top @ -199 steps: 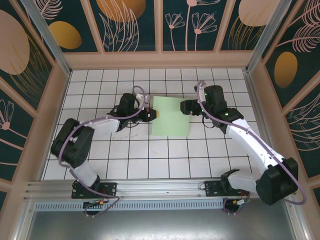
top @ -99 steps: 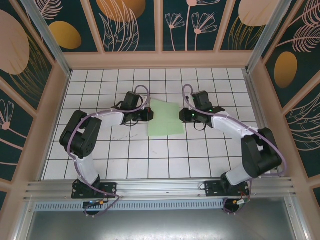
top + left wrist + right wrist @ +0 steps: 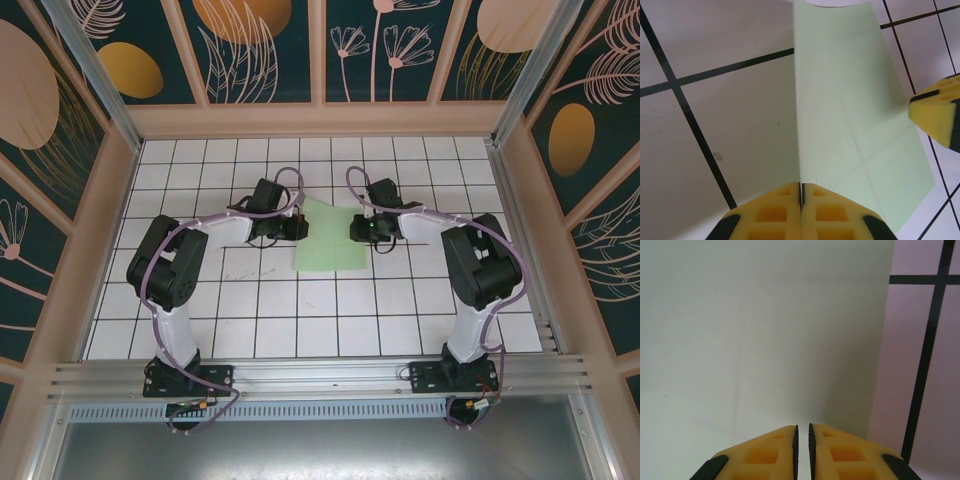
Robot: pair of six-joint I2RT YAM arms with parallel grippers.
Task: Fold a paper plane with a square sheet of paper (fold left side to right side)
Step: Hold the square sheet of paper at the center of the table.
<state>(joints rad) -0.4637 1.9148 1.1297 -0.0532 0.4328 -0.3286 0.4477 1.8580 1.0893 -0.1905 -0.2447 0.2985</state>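
The square sheet of paper (image 3: pixel 335 248), thin and pale green, lies in the middle of the tiled floor, its upper part raised between the two grippers. My left gripper (image 3: pixel 303 228) is shut on its left edge; the left wrist view has the yellow pads (image 3: pixel 785 210) pinching the sheet (image 3: pixel 850 115) edge-on at the gripper (image 3: pixel 801 185). My right gripper (image 3: pixel 356 229) is nearly shut just over the sheet, inside the right edge. In the right wrist view its jaws (image 3: pixel 802 427) stand a slit apart with the paper (image 3: pixel 765 340) beneath them. One right fingertip (image 3: pixel 940 117) shows in the left wrist view.
White floor tiles (image 3: pixel 300 320) with black grid lines stretch around the sheet. Wooden walls (image 3: pixel 320 120) close in the back and both sides. An aluminium rail (image 3: pixel 320 375) with both arm bases runs along the near edge.
My right arm swung in leftward and its gripper nearly closed over the paper, inside its right edge. The sheet looks narrower from above, bowed between the grippers. The left gripper stayed shut on its edge.
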